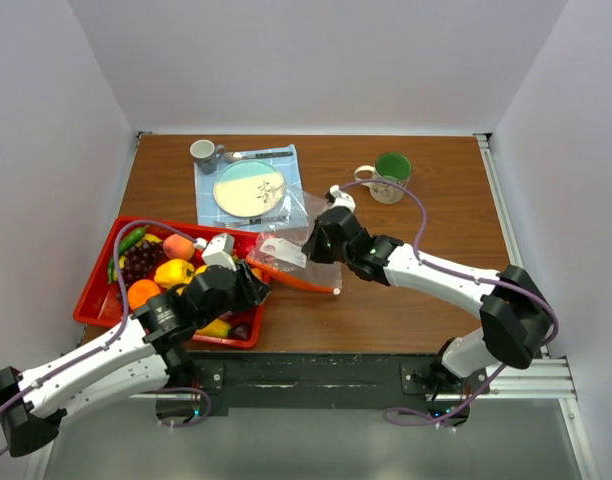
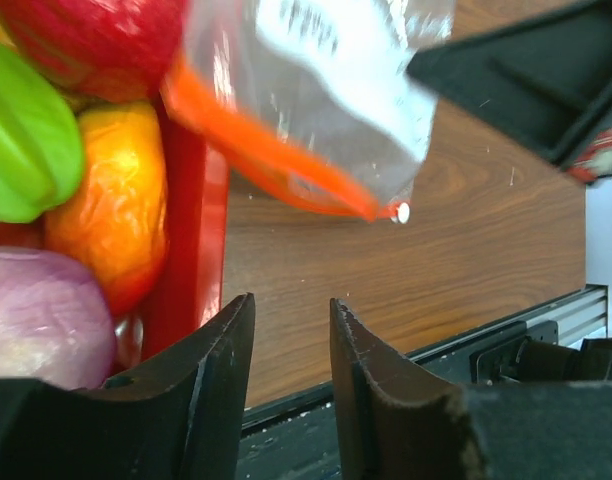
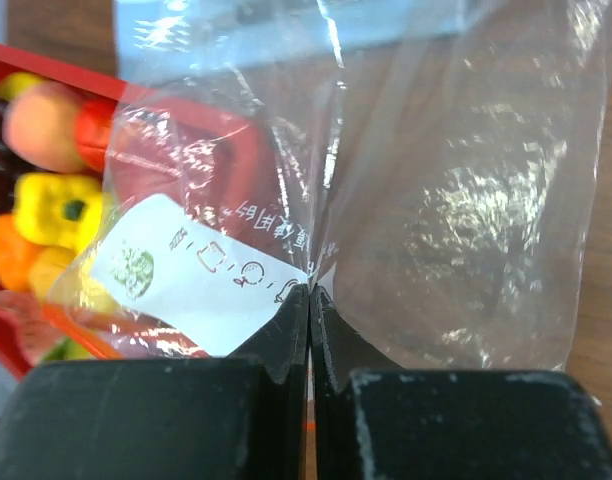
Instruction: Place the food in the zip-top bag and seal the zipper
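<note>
The clear zip-top bag (image 1: pixel 291 240) hangs from my right gripper beside the red tray, its reddish-orange zipper (image 1: pixel 298 280) along the near edge. My right gripper (image 1: pixel 312 246) is shut on a fold of the bag's film (image 3: pixel 456 200), next to its white label (image 3: pixel 196 280). My left gripper (image 1: pixel 254 290) is open and empty, well above the table at the tray's right wall (image 2: pixel 191 230); the zipper (image 2: pixel 276 160) is just ahead of its fingertips (image 2: pixel 236 320). The food sits in the tray: a yellow pepper (image 1: pixel 173 272), a peach (image 1: pixel 178 246), grapes (image 1: pixel 138 260), an orange fruit (image 2: pixel 116 210) and a purple onion (image 2: pixel 36 310).
A red tray (image 1: pixel 98 300) stands at the near left. A plate (image 1: pixel 250 190) rests on a blue cloth at the back, with a grey cup (image 1: pixel 203 152) and a spoon. A green mug (image 1: pixel 391 172) stands at the back right.
</note>
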### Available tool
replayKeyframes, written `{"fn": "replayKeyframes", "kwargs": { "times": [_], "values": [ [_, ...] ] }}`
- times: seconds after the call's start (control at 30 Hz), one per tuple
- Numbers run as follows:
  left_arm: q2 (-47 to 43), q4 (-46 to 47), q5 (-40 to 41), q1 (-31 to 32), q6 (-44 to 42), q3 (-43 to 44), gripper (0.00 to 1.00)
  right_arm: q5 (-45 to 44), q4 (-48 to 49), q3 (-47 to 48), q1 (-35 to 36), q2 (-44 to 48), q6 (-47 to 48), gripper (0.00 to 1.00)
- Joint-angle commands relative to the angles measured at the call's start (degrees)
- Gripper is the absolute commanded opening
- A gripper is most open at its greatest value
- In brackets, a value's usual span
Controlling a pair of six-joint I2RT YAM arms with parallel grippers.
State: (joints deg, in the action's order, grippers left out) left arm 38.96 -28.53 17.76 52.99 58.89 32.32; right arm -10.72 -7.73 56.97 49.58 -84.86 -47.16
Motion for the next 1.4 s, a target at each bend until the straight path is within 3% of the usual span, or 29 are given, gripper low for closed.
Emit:
{"fn": "replayKeyframes", "kwargs": {
  "times": [0.0, 0.33, 0.6, 0.67, 0.73, 0.77, 0.8, 0.87, 0.93, 1.07, 1.17, 1.23, 1.37],
  "values": [
    [1.82, 8.66, 0.43, 0.80, -0.80, -1.81, 0.38, 0.35, -4.04, 5.17, -0.01, 1.18, -4.07, 0.00],
    [5.95, 24.29, 4.74, 1.41, -2.64, -4.54, 0.43, 1.14, -9.06, 5.79, -0.80, 6.63, -8.56, 0.00],
    [8.67, 27.29, 12.28, 1.41, -4.31, -3.66, 0.43, 0.18, -11.95, 3.24, -0.98, 13.39, -11.46, 0.00],
    [8.76, 27.31, 13.87, 1.41, -5.27, -2.53, 0.37, -1.92, -13.54, 1.32, -1.24, 17.85, -11.64, 0.00],
    [9.47, 27.04, 15.90, 1.41, -6.59, -1.65, 0.24, -5.09, -15.82, -0.36, -1.51, 21.12, -11.47, 0.00],
    [9.73, 27.30, 16.08, 1.41, -7.29, -0.77, 0.17, -5.80, -16.52, -1.67, -1.51, 24.53, -10.86, 0.00],
    [10.43, 27.56, 15.64, 1.41, -8.95, -0.15, 0.03, -6.41, -18.18, -2.03, -1.51, 25.78, -10.50, 0.00],
    [11.48, 27.39, 14.15, 1.41, -10.46, 2.82, 0.00, -8.34, -21.69, -2.30, -1.51, 28.59, -8.23, 0.00],
    [12.98, 26.25, 10.91, 1.50, -12.74, 4.85, 0.00, -10.54, -22.86, -2.13, -1.51, 29.92, -5.68, 0.08],
    [17.10, 20.73, 6.15, 1.76, -14.07, 12.48, 0.00, -9.14, -23.29, 0.41, -0.02, 30.72, 3.62, 0.44],
    [19.75, 17.11, 4.13, 2.11, -14.25, 15.84, 0.00, -19.36, -25.92, 4.63, 9.19, 29.32, 7.85, 0.59],
    [20.72, 15.88, 3.07, 2.12, -13.81, 16.81, 0.00, -23.80, -26.29, 7.00, 16.81, 27.65, 9.36, 0.60],
    [21.68, 15.18, 0.18, 2.12, -12.93, 19.53, 0.00, -33.48, -25.16, 7.02, 25.03, 25.19, 11.47, 0.61]
  ]
}}
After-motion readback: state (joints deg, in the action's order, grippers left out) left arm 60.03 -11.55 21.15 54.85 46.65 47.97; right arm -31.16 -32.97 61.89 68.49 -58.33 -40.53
